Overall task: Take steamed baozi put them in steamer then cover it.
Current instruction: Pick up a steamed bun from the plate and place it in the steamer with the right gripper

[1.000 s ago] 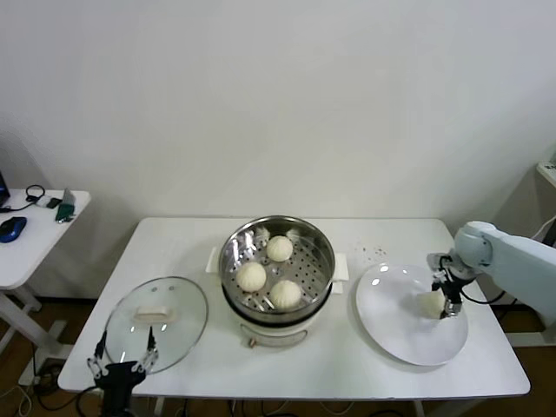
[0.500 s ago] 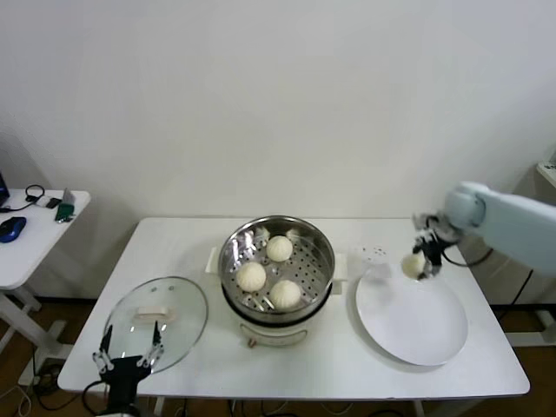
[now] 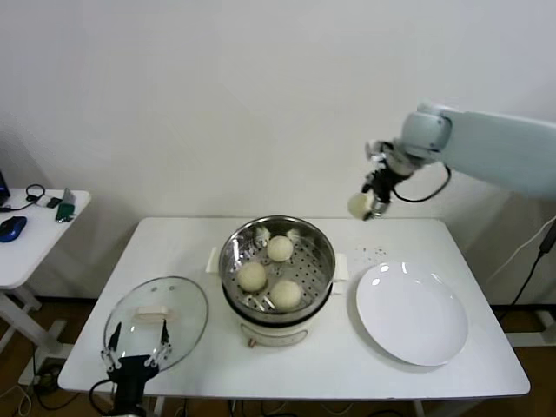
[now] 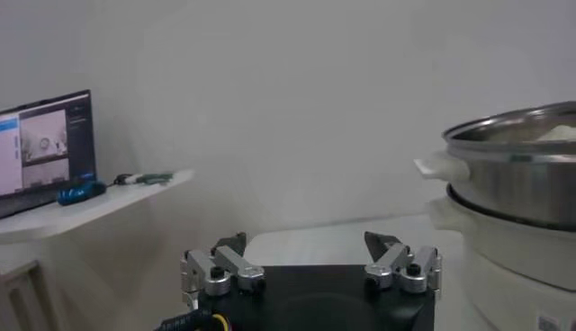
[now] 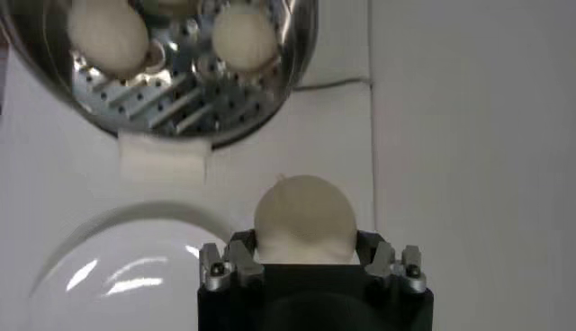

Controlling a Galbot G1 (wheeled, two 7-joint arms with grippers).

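Lifted off the white plate [image 3: 412,314], the last baozi [image 3: 359,205] rides clamped in the right gripper [image 3: 368,204] toward the steamer [image 3: 276,261], while the left gripper [image 3: 136,346], spread open, waits by the cover [image 3: 155,322].

The round steamer basket [image 3: 277,261] is shiny polished steel with a perforated floor, on a smooth white plastic pot base [image 3: 276,331]. The round clear glass lid [image 3: 156,322] and flat white plate [image 3: 412,314] look glossy; the cream-white dough buns [image 3: 251,276] and white worktop [image 3: 347,369] look matt.

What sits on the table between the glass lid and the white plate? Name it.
The steamer, holding three baozi, stands between the lid and the plate, as the head view shows.
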